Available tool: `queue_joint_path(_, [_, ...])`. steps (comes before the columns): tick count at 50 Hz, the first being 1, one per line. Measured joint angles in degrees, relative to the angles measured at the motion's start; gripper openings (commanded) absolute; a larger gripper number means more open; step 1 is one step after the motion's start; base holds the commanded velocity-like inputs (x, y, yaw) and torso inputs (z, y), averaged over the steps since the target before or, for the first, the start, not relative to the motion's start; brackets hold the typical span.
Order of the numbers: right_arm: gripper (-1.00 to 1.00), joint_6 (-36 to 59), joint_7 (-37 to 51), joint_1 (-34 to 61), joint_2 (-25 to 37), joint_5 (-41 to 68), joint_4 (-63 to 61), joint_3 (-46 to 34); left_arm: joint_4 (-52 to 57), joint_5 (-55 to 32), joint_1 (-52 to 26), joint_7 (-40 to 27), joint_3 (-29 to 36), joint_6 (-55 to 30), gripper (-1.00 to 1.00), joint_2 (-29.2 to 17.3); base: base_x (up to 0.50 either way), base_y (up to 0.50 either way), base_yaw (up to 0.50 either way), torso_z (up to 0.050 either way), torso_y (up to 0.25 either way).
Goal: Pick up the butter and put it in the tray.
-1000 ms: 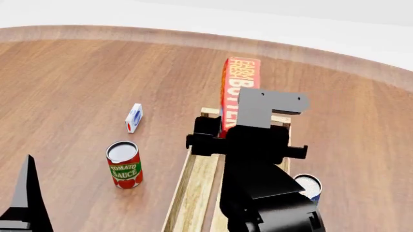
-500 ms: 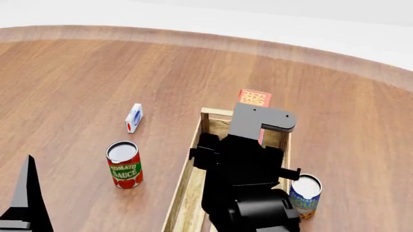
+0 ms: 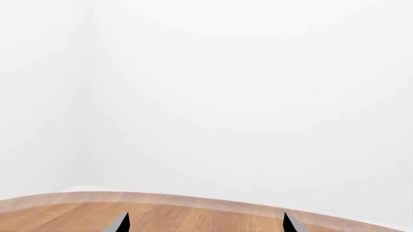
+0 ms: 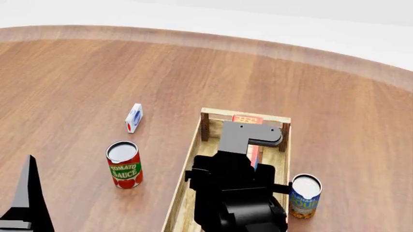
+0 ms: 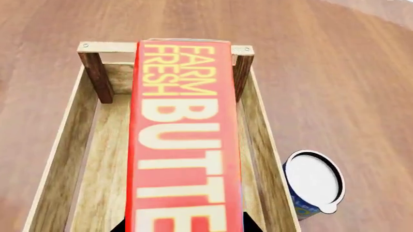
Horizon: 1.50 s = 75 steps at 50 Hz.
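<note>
Right pincer clamps the butter, held above the tray, near its far end rail. Step in hand: placing. Next move, as I judge it: lower until the box seats on the slats, then let go. Box long axis runs along the tray's length, label up (far end at the rail). Left pincer: tips apart, empty, over the bench.

"FARM FRESH BUTTE" on butter
</note>
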Motion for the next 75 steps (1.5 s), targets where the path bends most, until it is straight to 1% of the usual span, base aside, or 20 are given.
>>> queue_joint_path(18, [-1.00,-7.0,-2.6,0.3,0.0,14.8,5.3,-15.2,0.0,-0.2,0.0,-0.3,0.1,0.1,1.00,-0.2,0.00,0.00,0.00,0.000,0.001])
queue_joint_path(32, [-1.00,-11.3,-3.4,0.9,-0.1,26.6,6.2,-28.3,0.2,-0.4,-0.1,-0.6,0.2,-0.1,1.00,-0.4,0.00,0.00,0.00,0.001,0.001])
queue_joint_path(40, [-1.00,-13.4,-4.4,1.4,-0.1,32.2,6.2,-33.9,0.0,-0.4,-0.2,-0.6,0.4,0.1,1.00,-0.5,0.00,0.00,0.00,0.000,0.001])
queue_joint_path(49, [-1.00,-14.2,-5.5,2.1,-0.1,37.4,6.3,-37.7,-0.2,-0.5,-0.3,-0.6,0.6,0.2,1.00,-0.5,0.00,0.00,0.00,0.001,0.001])
queue_joint_path(59, [-1.00,-14.2,-6.4,2.7,-0.1,42.3,6.6,-39.9,-0.2,-0.5,-0.3,-0.7,0.7,0.2,1.00,-0.6,0.00,0.00,0.00,0.000,0.001])
queue_joint_path(75, [-1.00,-14.5,-6.5,2.8,-0.1,45.9,7.5,-42.5,-0.6,-0.5,-0.5,-0.9,1.1,0.2,1.00,-0.6,0.00,0.00,0.00,0.001,0.001])
